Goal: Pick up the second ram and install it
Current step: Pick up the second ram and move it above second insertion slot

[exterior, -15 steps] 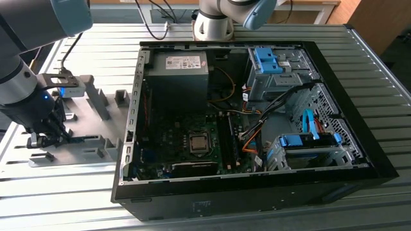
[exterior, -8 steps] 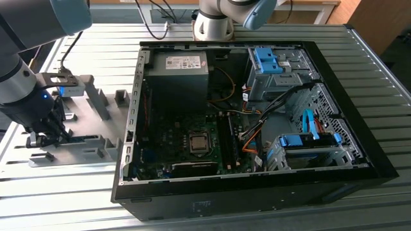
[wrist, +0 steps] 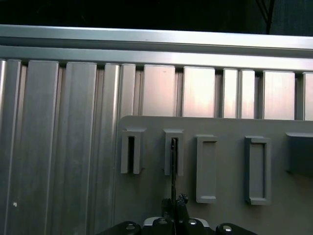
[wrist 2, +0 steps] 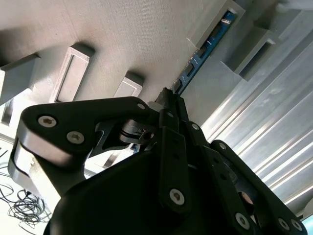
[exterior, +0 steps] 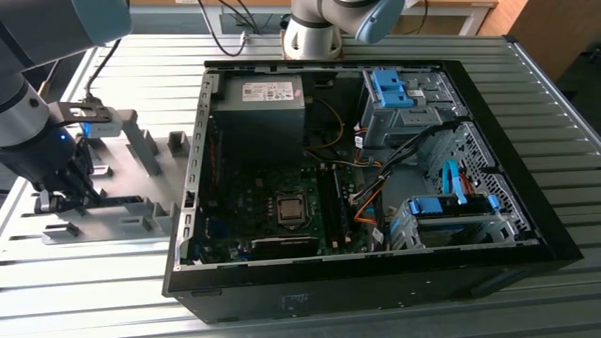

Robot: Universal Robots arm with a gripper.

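The second ram (wrist 2: 203, 51) is a thin blue-green board standing on edge in the slotted grey fixture blocks (wrist 2: 244, 36). In the first wrist view the ram (wrist: 173, 161) appears edge-on as a dark line running from a slot back to my fingers. My gripper (wrist 2: 168, 96) is shut on the near end of the stick, also seen edge-on (wrist: 174, 204). In the exterior view my gripper (exterior: 58, 203) is low over the grey fixture plate (exterior: 122, 232), on the exterior view's left of the open PC case (exterior: 376, 282).
The case lies open with the motherboard and its long black memory slots (exterior: 331, 204) near the middle. Drive cages with blue clips (exterior: 441, 211) fill its right side. Upright fixture blocks (exterior: 141, 144) stand around my gripper. A second arm's base (exterior: 314, 32) is behind the case.
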